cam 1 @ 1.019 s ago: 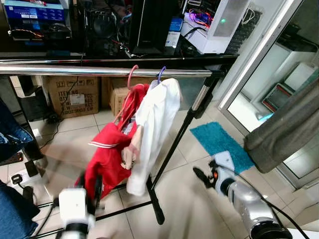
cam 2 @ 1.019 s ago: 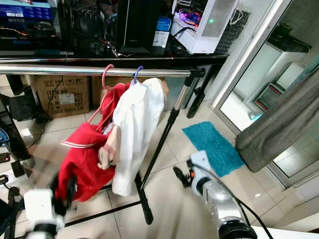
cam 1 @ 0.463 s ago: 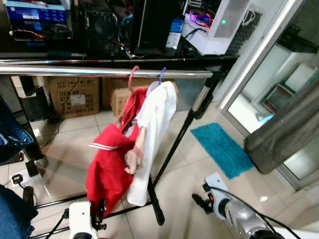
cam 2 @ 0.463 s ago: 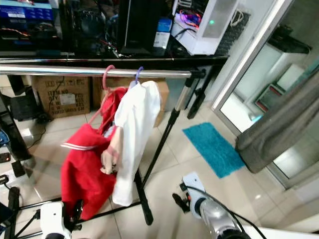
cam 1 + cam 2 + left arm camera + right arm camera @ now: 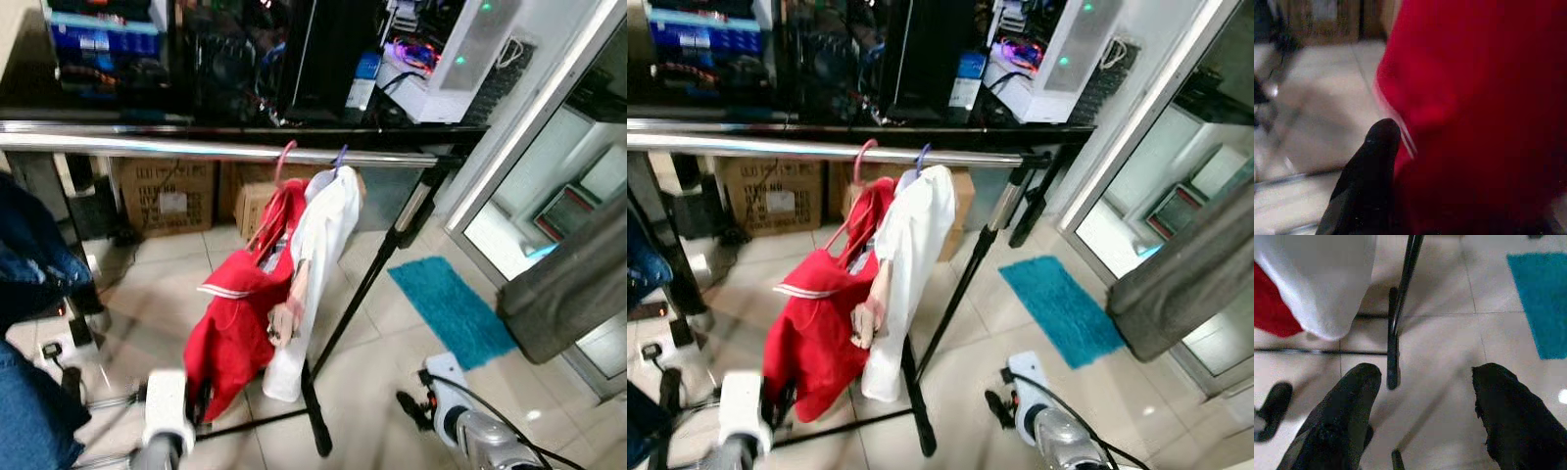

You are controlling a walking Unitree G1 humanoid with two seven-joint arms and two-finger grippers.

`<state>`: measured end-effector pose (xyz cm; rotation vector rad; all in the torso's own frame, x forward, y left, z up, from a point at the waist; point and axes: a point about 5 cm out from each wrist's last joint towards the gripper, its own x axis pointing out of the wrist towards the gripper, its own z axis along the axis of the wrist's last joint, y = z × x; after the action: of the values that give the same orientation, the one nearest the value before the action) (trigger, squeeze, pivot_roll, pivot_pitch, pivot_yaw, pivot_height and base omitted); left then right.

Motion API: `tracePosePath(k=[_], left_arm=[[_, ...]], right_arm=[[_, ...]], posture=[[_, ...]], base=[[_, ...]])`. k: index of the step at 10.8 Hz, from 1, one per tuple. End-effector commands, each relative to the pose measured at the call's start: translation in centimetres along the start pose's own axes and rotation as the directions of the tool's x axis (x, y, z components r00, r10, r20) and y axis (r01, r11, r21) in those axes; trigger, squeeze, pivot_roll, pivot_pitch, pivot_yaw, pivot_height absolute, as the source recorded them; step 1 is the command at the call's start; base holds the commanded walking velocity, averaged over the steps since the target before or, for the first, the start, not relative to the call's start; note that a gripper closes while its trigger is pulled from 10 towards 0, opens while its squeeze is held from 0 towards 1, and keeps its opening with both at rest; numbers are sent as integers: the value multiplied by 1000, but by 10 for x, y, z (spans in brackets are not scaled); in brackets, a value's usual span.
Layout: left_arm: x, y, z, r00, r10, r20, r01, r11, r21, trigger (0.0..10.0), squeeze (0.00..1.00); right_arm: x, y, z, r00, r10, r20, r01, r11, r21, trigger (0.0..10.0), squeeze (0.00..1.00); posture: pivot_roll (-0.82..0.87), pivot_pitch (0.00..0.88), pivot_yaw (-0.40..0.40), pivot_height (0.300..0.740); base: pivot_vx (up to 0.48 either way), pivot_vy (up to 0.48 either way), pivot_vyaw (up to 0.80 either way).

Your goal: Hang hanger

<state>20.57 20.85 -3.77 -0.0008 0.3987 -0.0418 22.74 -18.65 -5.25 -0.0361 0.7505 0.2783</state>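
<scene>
A chrome rail [image 5: 196, 147] runs across the view, carrying a pink hanger [image 5: 284, 157] with a red garment [image 5: 240, 323] and a purple hanger [image 5: 340, 157] with a white garment [image 5: 323, 230]. My left gripper [image 5: 201, 401] sits low by the red garment's hem. In the left wrist view one black finger [image 5: 1371, 161] lies against the red cloth [image 5: 1484, 98], which hides the other finger. My right gripper [image 5: 413, 411] is low near the floor, right of the rack's foot. It is open and empty, its fingers [image 5: 1352, 401] spread above the tiles.
The rack's slanted black leg and foot [image 5: 315, 411] stand between my arms. Cardboard boxes [image 5: 162, 191] sit under a dark desk of computers. A teal mat [image 5: 451, 308] and a grey curtain [image 5: 568, 284] are on the right. A person's jeans [image 5: 29, 323] are at left.
Both arms have dropped lower and nearer the floor. The camera has shifted, so the rack sits a little lower and further right in the picture.
</scene>
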Motion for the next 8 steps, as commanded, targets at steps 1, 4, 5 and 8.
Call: tracePosePath(k=[1,4,5,8], left_arm=[[1,-5,-3,999,-41,-12,41,999,3,10000,0],[-5,-5,-13,998,-38,-44,38,999,5,10000,0],[-7,-7,-15,998,-36,-49,36,999,-5,10000,0],[-10,-9,-20,998,-31,-55,31,999,-14,10000,0]], right_arm=[[-1,10,-6,999,44,28,-43,999,-20,10000,0],[1,23,28,955,118,271,-100,992,-78,10000,0],[0,23,31,944,128,303,-106,990,-90,10000,0],[-2,16,24,954,109,279,-85,992,-94,10000,0]], posture=[[193,27,-146,740],[184,33,-144,740],[189,37,-151,740],[198,44,-161,740]], base=[[0,0,0],[0,0,0],[0,0,0],[0,451,0]])
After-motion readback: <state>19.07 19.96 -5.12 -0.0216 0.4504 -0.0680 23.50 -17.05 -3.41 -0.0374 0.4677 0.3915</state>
